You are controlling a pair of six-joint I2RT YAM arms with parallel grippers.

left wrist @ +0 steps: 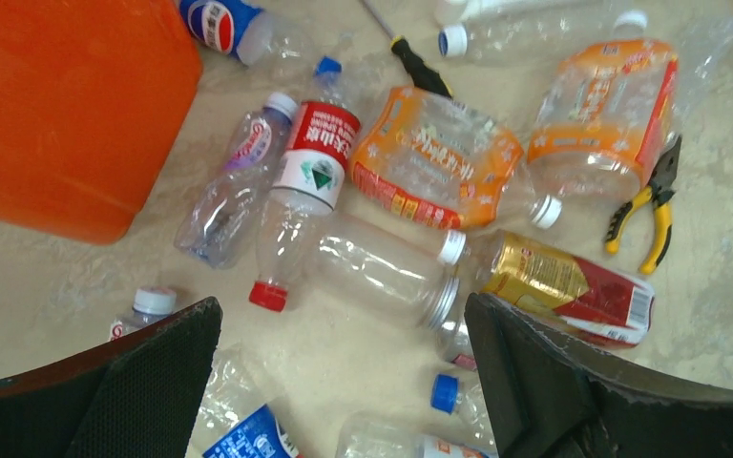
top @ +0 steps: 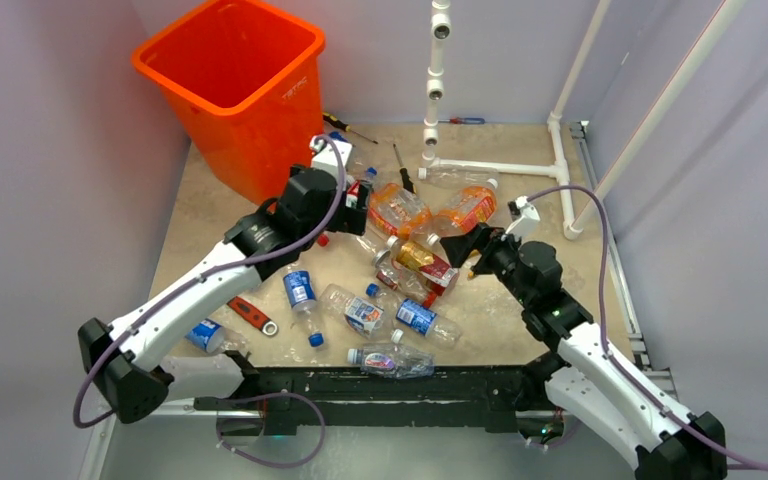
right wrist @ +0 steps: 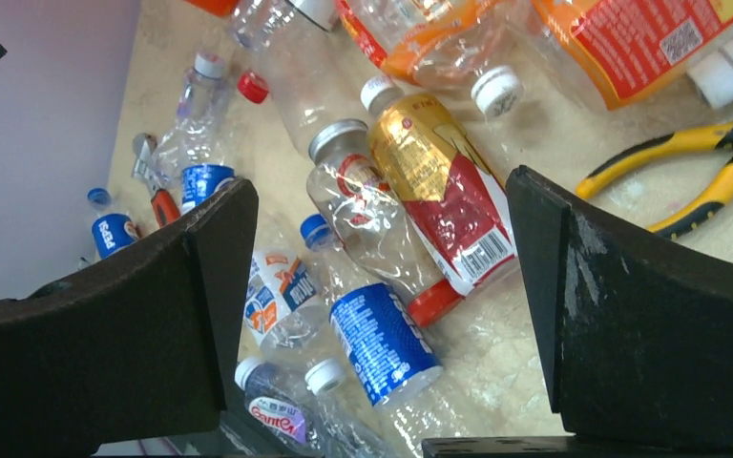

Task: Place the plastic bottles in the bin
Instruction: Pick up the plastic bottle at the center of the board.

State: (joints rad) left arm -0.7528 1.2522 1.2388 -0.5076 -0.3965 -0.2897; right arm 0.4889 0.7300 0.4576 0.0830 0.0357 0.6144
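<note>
Several plastic bottles lie scattered over the tan floor in front of the tall orange bin. My left gripper hovers open beside the bin, empty, above a clear bottle and a red-capped bottle with a red label. An orange-labelled bottle lies just beyond them. My right gripper is open and empty too, hanging over a gold-and-red bottle and a blue-labelled bottle. More bottles lie near the front rail and by the left arm.
Yellow-handled pliers lie right of the pile. A black-handled screwdriver rests behind the bottles. A red-handled wrench lies near the left arm. The white pipe frame stands at the back right, with walls close on both sides.
</note>
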